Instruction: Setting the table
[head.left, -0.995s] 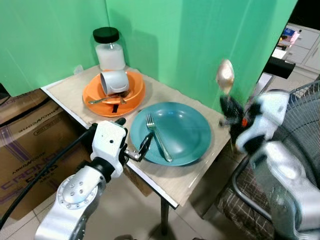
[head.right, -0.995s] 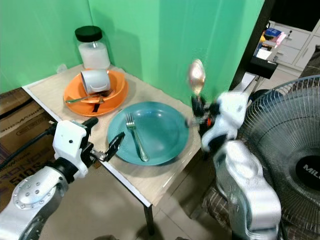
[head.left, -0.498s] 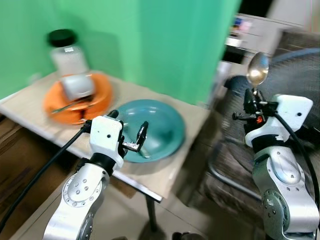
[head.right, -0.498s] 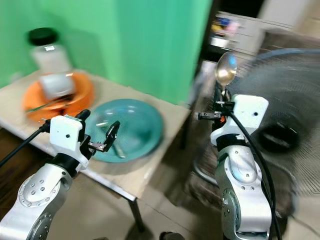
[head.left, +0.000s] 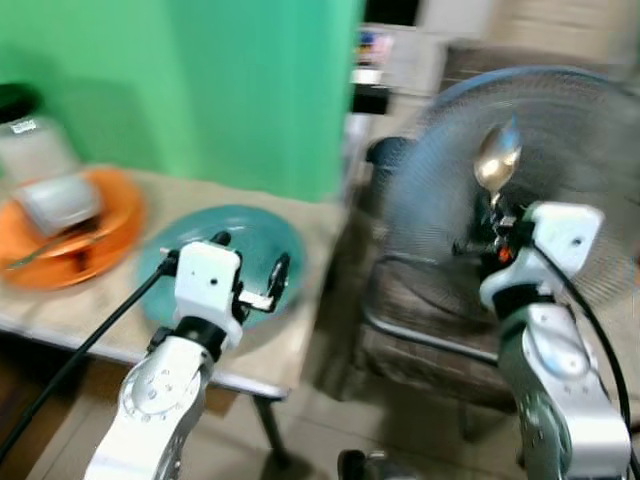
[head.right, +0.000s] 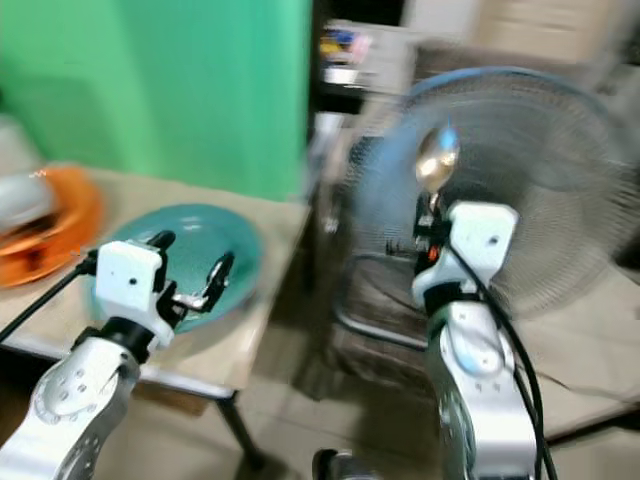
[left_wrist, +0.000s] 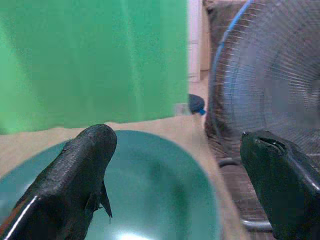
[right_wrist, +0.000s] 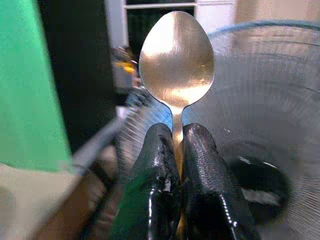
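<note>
The right wrist view gives the closest look at the spoon (right_wrist: 176, 60): its bowl stands upright above the two black fingers (right_wrist: 157, 175), which are pinched tight on the handle, with the fan (right_wrist: 265, 125) grille blurred behind. The left wrist view looks between the parted fingers (left_wrist: 75, 175) of the left gripper (head.left: 272, 285) onto the teal plate (left_wrist: 165, 190), with green wall beyond; nothing sits between those fingers. The head views add the wider layout: the tabletop (head.left: 290, 355) at left carries the teal plate and, farther left, an orange bowl (head.left: 110, 215) with a white cup (head.left: 60, 203) lying in it.

Compared with a second ago, the whole picture has swung to the right, so the camera has turned: the plate and bowl now sit at the left edge and the fan and a chair (head.left: 420, 320) take the middle. The right gripper (head.left: 493, 215) still holds the spoon upright, now in front of the fan and well apart from the tabletop. The left gripper stays spread over the plate's near rim.
</note>
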